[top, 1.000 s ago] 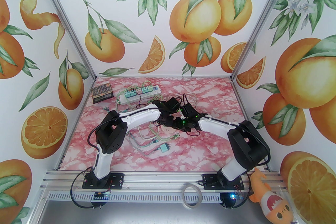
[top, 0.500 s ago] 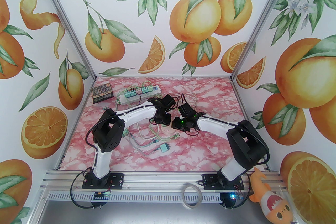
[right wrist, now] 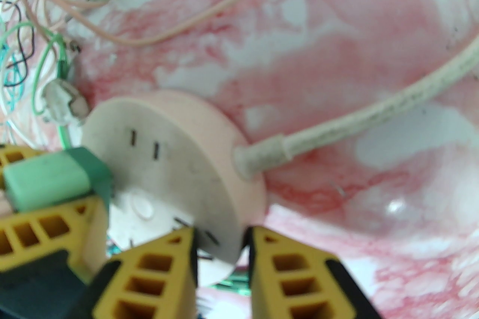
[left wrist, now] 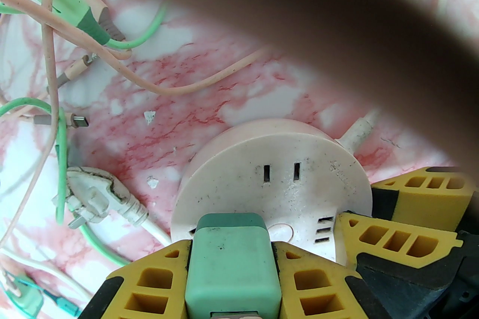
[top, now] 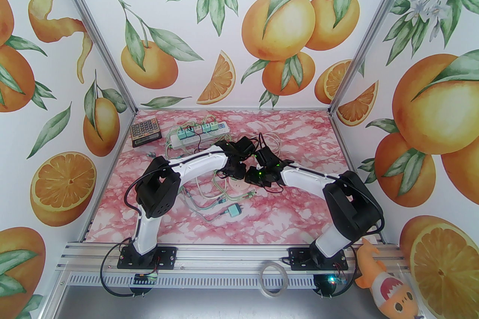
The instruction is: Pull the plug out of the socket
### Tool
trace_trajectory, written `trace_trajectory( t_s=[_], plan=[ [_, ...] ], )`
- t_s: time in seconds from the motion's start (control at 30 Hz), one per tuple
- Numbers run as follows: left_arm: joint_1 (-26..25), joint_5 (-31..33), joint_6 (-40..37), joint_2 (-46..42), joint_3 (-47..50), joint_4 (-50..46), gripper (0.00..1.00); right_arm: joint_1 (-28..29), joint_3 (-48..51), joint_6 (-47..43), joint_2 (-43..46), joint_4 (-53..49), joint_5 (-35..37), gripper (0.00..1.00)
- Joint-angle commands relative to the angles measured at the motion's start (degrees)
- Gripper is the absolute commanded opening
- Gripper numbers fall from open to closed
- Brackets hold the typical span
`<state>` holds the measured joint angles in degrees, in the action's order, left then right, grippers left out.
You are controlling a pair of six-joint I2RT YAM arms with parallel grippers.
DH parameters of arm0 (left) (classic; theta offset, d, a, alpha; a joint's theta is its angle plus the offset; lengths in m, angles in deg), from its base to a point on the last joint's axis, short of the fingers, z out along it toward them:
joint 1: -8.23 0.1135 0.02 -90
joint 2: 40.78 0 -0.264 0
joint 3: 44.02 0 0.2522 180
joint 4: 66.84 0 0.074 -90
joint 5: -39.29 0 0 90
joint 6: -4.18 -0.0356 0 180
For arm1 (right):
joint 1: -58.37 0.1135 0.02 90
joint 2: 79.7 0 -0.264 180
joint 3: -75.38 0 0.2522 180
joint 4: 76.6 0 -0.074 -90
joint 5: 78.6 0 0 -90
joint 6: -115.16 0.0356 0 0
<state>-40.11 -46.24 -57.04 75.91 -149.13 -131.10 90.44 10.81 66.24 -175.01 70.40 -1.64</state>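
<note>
Table [top: 299, 205]: pink marble top, with loose cables [top: 209, 198] strewn left of centre.
Round socket [left wrist: 299, 190]: pale pink disc at mid-table, between the two wrists. One two-slot outlet on its face is bare.
Socket cord [right wrist: 374, 119]: white, leaving the disc's side wall.
Left gripper [left wrist: 232, 253]: yellow fingers [left wrist: 149, 280] clamped on two opposite sides of the plug [left wrist: 230, 280].
Right gripper [right wrist: 220, 235]: pinching the socket's rim, one finger on the face and one on the side wall.
Plug: green block with its dark end against the socket face near the edge. How far the prongs are seated cannot be told.
</note>
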Motion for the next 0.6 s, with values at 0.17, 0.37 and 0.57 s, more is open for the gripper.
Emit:
trace_trajectory(
  t_s=[0.17,0.37,0.57],
  plan=[
    [-1.57,-3.98,-0.09,-2.66,-1.35,0.75,0.01,1.24,2.45,-1.16,-6.56,-10.37,7.15,0.26],
    [1.19,-6.75,1.33,-4.81,0.51,2.40,0.01,1.28,2.39,-1.05,-6.46,-10.38,7.41,0.26],
    [2.63,-6.45,0.61,-5.55,0.79,2.18,0.01,1.30,2.14,-1.10,-6.89,-10.35,7.41,0.26]
  ],
)
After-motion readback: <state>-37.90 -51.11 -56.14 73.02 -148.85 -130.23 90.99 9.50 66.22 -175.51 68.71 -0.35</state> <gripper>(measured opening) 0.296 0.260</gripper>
